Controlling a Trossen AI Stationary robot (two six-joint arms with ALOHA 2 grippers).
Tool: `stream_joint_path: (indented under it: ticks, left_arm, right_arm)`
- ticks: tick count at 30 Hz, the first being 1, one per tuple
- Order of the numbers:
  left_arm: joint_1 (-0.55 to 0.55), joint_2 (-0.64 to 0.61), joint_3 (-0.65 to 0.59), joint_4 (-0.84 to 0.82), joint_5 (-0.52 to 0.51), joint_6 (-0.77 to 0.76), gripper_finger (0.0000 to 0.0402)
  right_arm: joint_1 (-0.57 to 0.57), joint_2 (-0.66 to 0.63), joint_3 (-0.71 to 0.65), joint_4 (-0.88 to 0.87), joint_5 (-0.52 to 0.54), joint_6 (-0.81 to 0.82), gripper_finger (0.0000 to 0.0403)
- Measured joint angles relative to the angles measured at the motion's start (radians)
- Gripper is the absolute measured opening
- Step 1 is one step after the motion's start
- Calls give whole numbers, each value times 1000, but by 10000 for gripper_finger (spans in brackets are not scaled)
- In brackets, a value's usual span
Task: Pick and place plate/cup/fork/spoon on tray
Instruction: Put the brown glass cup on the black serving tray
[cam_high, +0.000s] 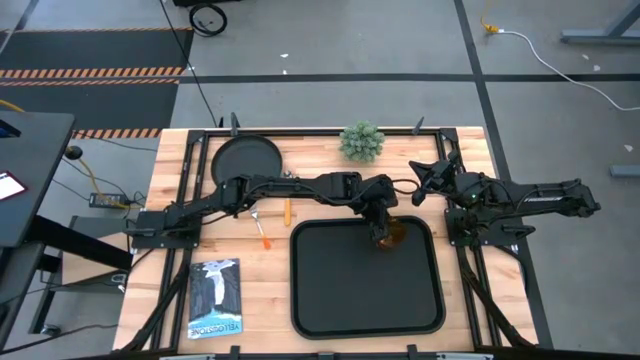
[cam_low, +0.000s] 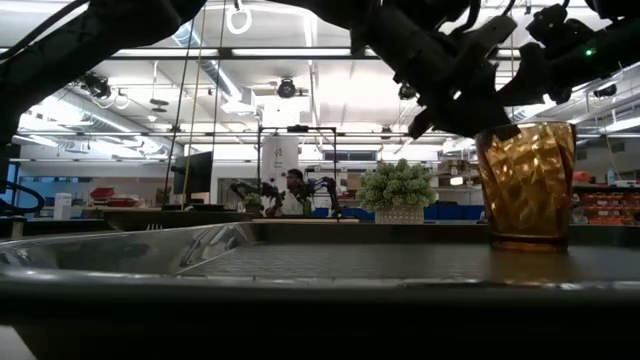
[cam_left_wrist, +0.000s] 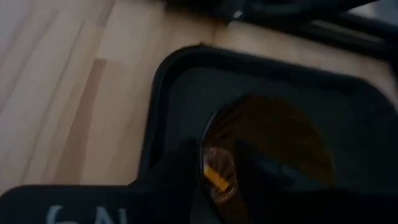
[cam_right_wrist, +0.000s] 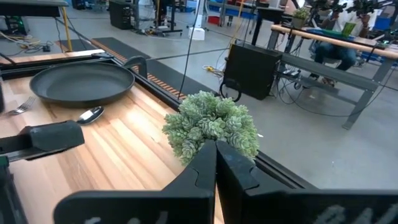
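Observation:
The amber cup (cam_high: 393, 236) stands upright on the floor of the black tray (cam_high: 330, 300), in its far right corner; the low view shows it too (cam_low: 525, 185). My left gripper (cam_high: 381, 228) is over the cup, at its rim. My right gripper (cam_right_wrist: 216, 149) is shut and empty, held by the table's right side, pointing toward the plant. The round black plate (cam_high: 247, 160) lies at the far left of the table. The spoon (cam_high: 288, 208) and the fork (cam_high: 262, 230) lie on the wood between plate and tray. My left gripper is part open and does not hold the cup yet, coming from above and pointing down. The cup stays upright with its base (cam_low: 525, 243) on the tray floor.
A small green potted plant (cam_high: 361, 141) stands at the table's far edge, just beyond the tray. A booklet with a waterfall picture (cam_high: 215, 297) lies near the front left. Black frame rails run along the table's sides.

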Motion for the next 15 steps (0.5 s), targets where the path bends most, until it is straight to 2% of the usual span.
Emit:
stream_joint_path:
  ticks: [3,5,10,15]
  left_arm:
    - [0,-9,0,40,68,35,116]
    - [-2,-29,0,11,89,80,117]
    - [-29,-92,3,-63,32,205,116]
    - [-65,-122,5,-262,15,335,116]
  right_arm:
    - [0,0,0,0,-9,0,9]
    - [0,0,0,0,-12,0,9]
    - [0,0,0,2,-13,3,9]
    - [0,0,0,6,-13,7,9]
